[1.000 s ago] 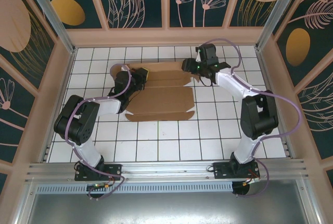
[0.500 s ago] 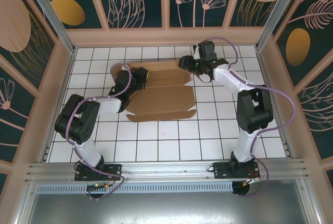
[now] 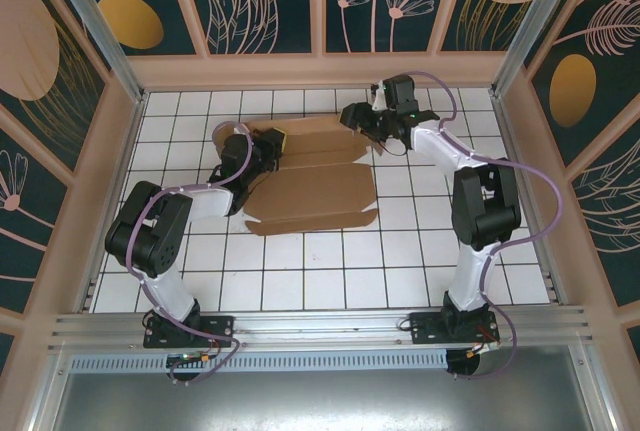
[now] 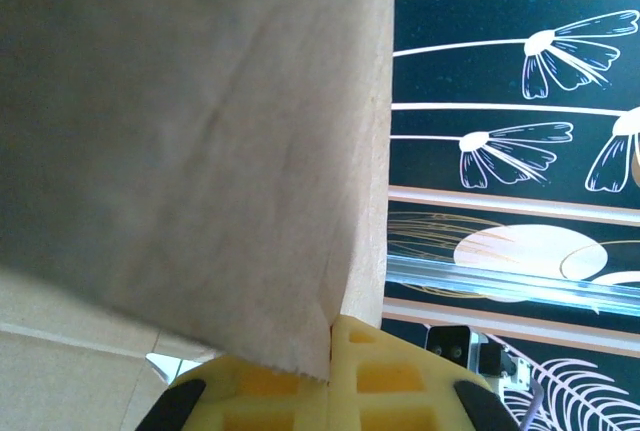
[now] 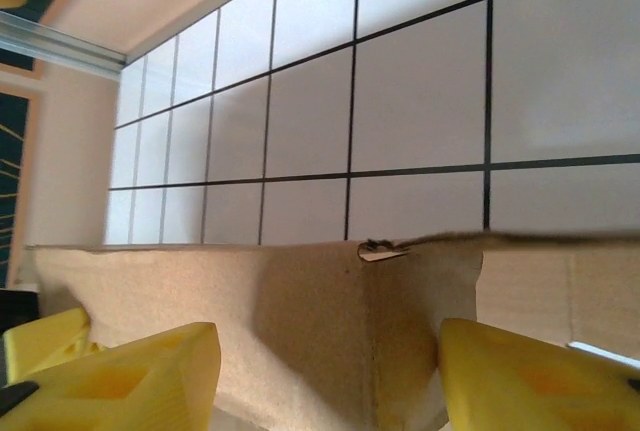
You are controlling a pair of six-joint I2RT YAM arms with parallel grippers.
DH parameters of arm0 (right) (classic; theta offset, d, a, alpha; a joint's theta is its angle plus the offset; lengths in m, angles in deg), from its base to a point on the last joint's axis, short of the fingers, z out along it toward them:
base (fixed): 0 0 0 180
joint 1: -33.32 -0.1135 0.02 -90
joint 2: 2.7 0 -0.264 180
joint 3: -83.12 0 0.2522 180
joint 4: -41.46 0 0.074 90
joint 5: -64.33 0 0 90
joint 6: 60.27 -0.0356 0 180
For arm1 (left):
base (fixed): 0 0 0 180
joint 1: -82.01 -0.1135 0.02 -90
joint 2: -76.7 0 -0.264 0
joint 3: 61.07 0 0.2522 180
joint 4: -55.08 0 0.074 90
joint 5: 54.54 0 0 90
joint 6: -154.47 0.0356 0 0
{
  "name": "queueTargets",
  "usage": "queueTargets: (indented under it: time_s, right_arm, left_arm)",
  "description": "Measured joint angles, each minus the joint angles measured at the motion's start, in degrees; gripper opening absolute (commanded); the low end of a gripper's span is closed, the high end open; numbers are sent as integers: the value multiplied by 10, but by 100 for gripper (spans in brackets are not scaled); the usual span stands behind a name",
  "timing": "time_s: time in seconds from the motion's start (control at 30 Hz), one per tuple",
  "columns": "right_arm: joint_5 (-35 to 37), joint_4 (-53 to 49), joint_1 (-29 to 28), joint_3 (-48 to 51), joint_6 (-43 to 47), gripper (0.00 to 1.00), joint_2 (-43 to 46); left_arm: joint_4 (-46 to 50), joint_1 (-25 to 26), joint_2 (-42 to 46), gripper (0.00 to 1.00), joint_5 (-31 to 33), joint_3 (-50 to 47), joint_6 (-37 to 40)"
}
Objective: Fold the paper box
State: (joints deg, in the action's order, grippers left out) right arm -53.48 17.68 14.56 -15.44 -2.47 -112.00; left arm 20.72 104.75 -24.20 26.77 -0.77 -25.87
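Top external view: paper box [image 3: 318,189] is partly folded on the tiled table [image 3: 400,261], its far side raised, its long axis running left to right.
Left gripper [image 3: 270,141]: pinching shut on the sheet's far-left flap.
Right gripper [image 3: 360,121]: hanging half-wide at the far-right corner, nearest that flap, with its fingers [image 5: 120,366] straddling the raised edge.
Hidden: cardboard is blocking the left wrist's view of the contact.

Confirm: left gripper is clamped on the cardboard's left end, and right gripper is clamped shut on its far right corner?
Not the right one. The right gripper is open: the right wrist view shows its yellow fingers apart, either side of the cardboard edge. The left gripper is clamped on the left end.
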Motion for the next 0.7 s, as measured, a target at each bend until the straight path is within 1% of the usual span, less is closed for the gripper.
queueTargets:
  time_s: [0.23, 0.3, 0.47, 0.53, 0.6, 0.63, 0.67, 0.7]
  right_arm:
    - [-75, 89, 16, 41, -72, 42, -4]
    - [-88, 109, 20, 51, -87, 37, -6]
    - [-109, 139, 23, 58, -107, 17, -11]
    - [-113, 146, 23, 59, -115, 12, -12]
    - [-113, 150, 23, 59, -118, 12, -12]
    - [-113, 151, 23, 60, -118, 14, -12]
    - [-113, 151, 23, 60, -118, 18, -12]
    - [-112, 150, 23, 61, -117, 25, -12]
  left_arm:
    - [0, -1, 0, 0, -3, 0, -1]
    - [0, -2, 0, 0, -3, 0, -2]
    - [0, -3, 0, 0, -3, 0, -3]
    - [0, -4, 0, 0, -3, 0, -4]
    - [0, -6, 0, 0, -3, 0, -4]
    - [0, -6, 0, 0, -4, 0, -4]
    - [0, -6, 0, 0, -5, 0, -4]
    - [0, -6, 0, 0, -5, 0, -4]
